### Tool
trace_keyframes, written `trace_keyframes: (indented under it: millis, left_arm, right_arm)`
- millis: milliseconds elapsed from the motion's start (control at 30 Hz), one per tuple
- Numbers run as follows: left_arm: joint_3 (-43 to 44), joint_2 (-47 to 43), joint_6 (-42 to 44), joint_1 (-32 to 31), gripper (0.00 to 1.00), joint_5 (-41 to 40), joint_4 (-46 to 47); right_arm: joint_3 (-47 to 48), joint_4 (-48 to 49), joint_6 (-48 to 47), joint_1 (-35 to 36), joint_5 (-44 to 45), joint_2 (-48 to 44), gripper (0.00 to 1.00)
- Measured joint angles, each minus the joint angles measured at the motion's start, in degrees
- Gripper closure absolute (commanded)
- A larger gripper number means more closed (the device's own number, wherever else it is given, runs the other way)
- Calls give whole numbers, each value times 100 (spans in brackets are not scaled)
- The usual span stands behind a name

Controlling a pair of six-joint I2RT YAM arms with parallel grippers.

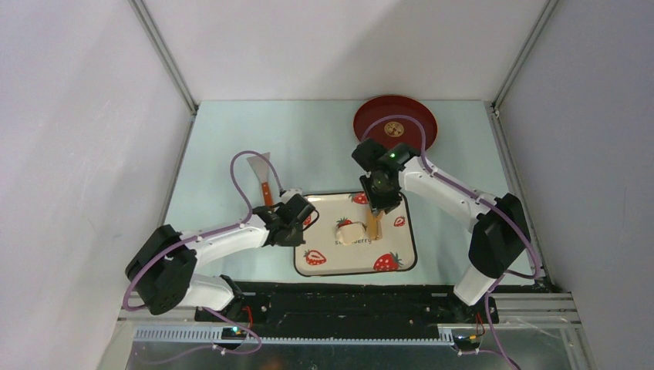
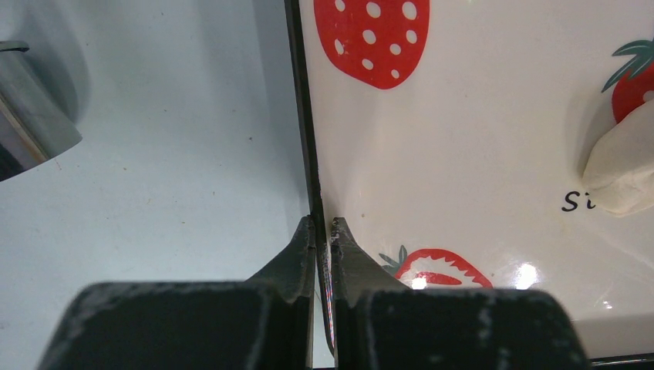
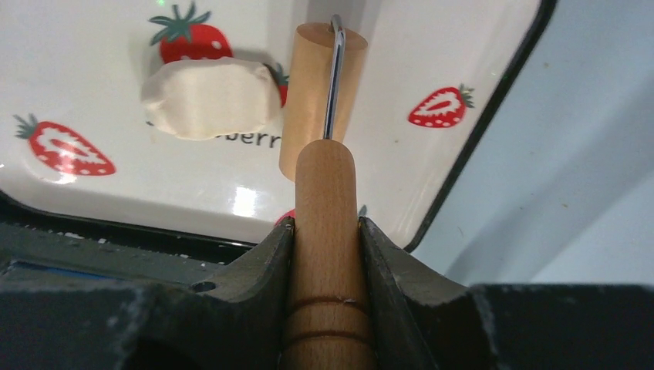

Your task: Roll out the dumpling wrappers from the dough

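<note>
Rolling not yet begun: lump unflattened, roller parked beside it.

Top view: showed small cream-white lump of dough (image 1: pixel 349 232) on white strawberry-patterned tray (image 1: pixel 355 260), just beside tan wooden roller (image 1: pixel 374 227), perhaps touching; no wrappers seen. Left wrist: found left gripper (image 2: pixel 322 227) pressed together on tray's dark rim, apparently steadying it. Right wrist: found right gripper (image 3: pixel 325 231) pinching roller's handle, barrel close against dough (image 3: pixel 208 96). Judged next move: needed barrel lifted onto lump, then pressed and rolled flat, with 1 arm pinning tray.
</note>
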Motion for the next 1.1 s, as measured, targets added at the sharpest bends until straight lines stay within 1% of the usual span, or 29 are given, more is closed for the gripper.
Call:
trace_keyframes:
  millis: [233,367,600,867,1100]
  left_arm:
    - [0,4,0,-28,97,-37,-2]
    - [0,4,0,-28,97,-39,0]
    - [2,4,0,-39,97,-46,0]
    - [2,4,0,-39,98,-52,0]
    - [4,9,2,-39,98,-55,-2]
  right_arm:
    - [155,-507,-2,-131,382,0,100]
    - [619,-710,-2,-55,376,0,100]
    - [1412,-717,-2,302,216,101,100]
    - [1467,-719,-2,446,116,610,100]
    - [1305,-595,0,463,72,658,100]
